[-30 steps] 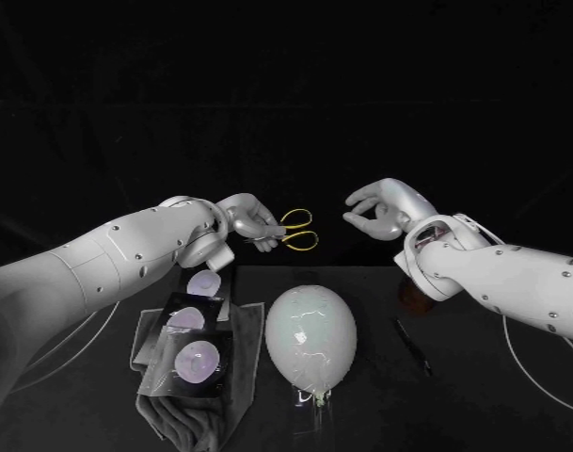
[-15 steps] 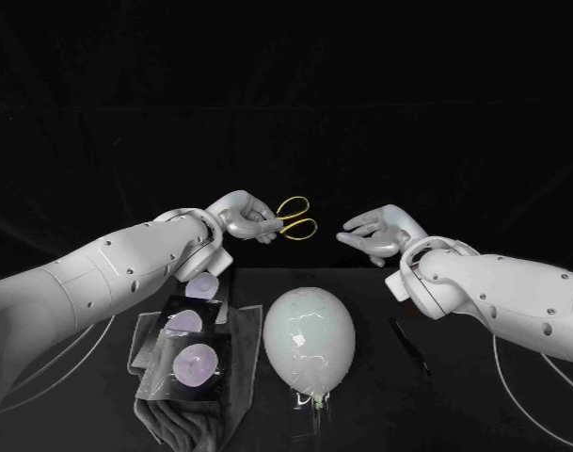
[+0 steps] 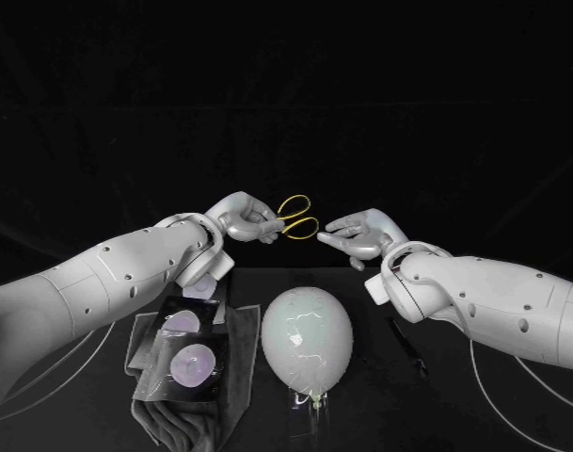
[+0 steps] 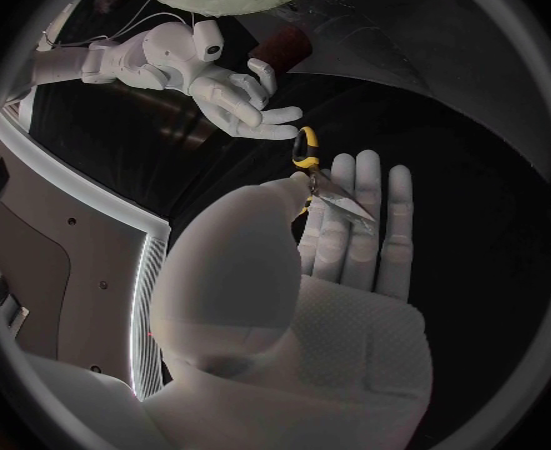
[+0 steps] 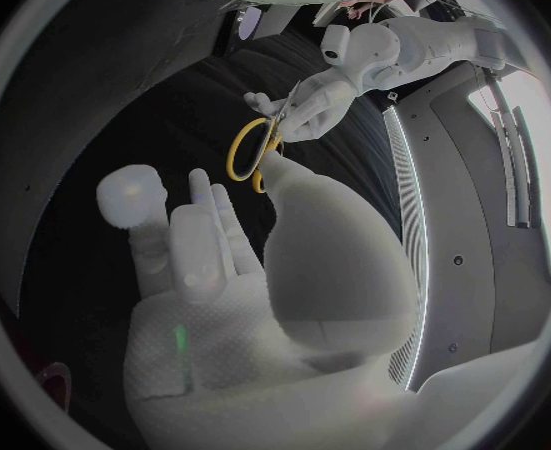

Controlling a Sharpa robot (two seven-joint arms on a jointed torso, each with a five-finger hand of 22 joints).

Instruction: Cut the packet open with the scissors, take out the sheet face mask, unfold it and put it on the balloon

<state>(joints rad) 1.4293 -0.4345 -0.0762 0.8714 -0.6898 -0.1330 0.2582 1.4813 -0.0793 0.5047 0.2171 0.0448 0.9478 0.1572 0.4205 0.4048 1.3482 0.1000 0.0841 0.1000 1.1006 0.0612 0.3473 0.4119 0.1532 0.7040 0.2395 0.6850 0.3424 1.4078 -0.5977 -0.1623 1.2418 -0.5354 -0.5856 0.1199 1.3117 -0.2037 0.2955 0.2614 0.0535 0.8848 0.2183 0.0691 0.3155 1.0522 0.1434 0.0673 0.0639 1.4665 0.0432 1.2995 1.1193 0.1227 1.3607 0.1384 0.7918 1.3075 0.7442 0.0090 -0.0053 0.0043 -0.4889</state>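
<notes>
My left hand [image 3: 243, 218] holds the scissors [image 3: 294, 219] in the air by the blade end, with the yellow handle loops pointing toward my right hand [image 3: 356, 235]. In the left wrist view the blades [image 4: 339, 196] lie across my left hand [image 4: 350, 240] under the thumb. My right hand [image 4: 231, 98] has spread fingers, and its fingertips reach the loops [image 5: 249, 150] without closing on them. The pale balloon [image 3: 308, 337] lies on the table below both hands. Mask packets [image 3: 188, 363] with purple ovals lie stacked to its left.
The packets rest on crumpled grey material [image 3: 178, 426]. A thin dark stick [image 3: 409, 345] lies right of the balloon. White cables [image 3: 497, 377] trail from both arms over the black table.
My right hand has moved left and in until its fingertips meet the scissors' loops. My left hand has lifted the scissors slightly and shifted them toward the middle.
</notes>
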